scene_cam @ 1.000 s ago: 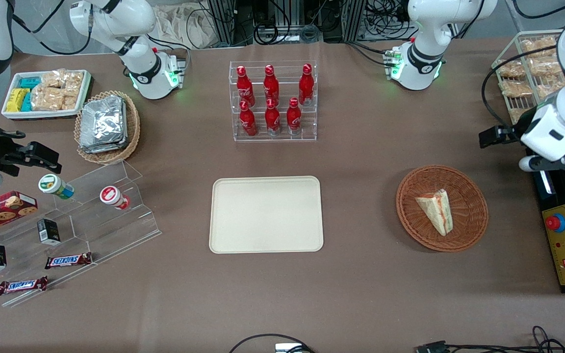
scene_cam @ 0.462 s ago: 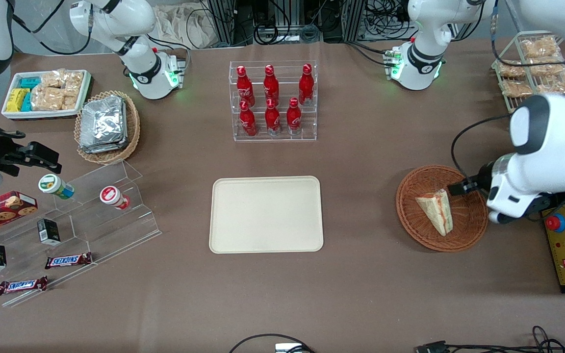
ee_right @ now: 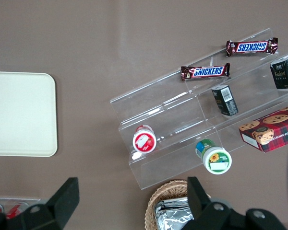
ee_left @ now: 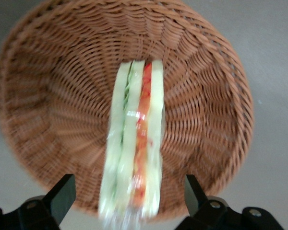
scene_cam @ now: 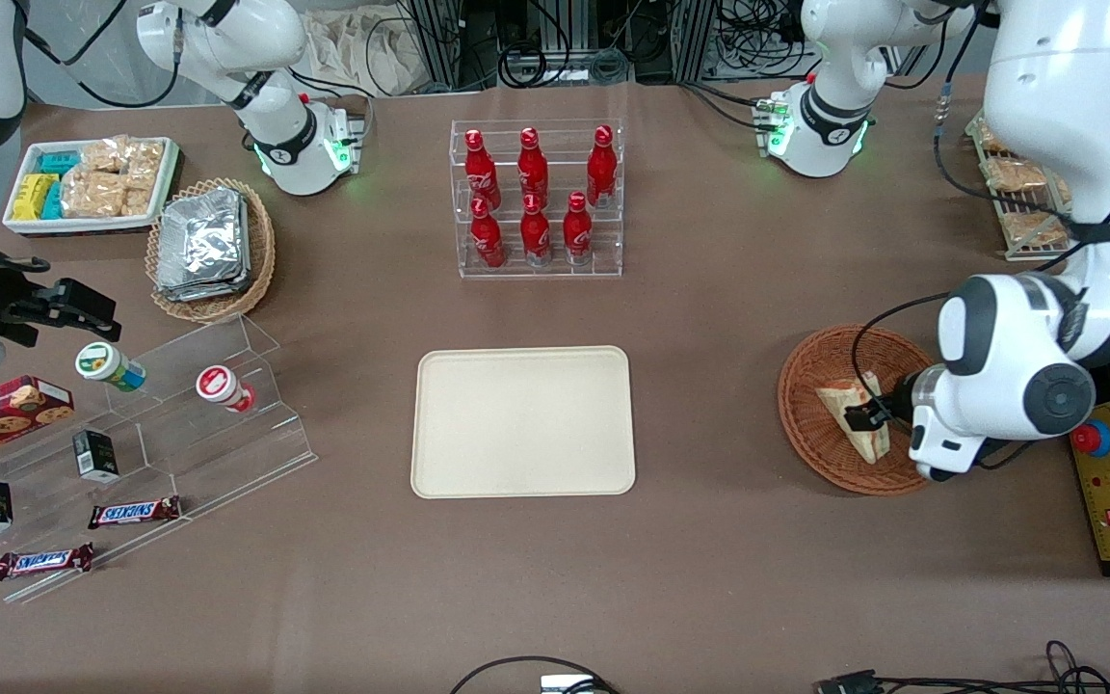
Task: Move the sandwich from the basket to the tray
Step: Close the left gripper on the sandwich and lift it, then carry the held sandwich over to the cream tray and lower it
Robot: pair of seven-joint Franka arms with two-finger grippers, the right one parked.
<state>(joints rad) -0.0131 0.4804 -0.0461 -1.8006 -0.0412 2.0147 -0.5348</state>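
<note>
The sandwich point(scene_cam: 839, 400) lies in the reddish-brown wicker basket point(scene_cam: 815, 453) toward the working arm's end of the table. It is a white wedge with red and green layers in clear wrap. The left arm's gripper point(scene_cam: 868, 416) hangs over the basket, and the arm covers part of the sandwich there. In the left wrist view the gripper point(ee_left: 128, 191) is open, with a black finger point(ee_left: 62, 194) on each side of the sandwich point(ee_left: 134, 143) and a gap to both. The basket point(ee_left: 48, 96) fills that view. The cream tray point(scene_cam: 522, 421) lies at the table's middle with nothing on it.
A clear rack of red bottles point(scene_cam: 536, 198) stands farther from the camera than the tray. A tan basket of foil packets point(scene_cam: 211, 249) and an acrylic snack shelf point(scene_cam: 160, 414) sit toward the parked arm's end. A control box with a red button point(scene_cam: 1109, 482) lies beside the basket.
The left arm has swung in from the table's edge and come down over the basket, so its gripper now straddles the sandwich. The sandwich has not moved.
</note>
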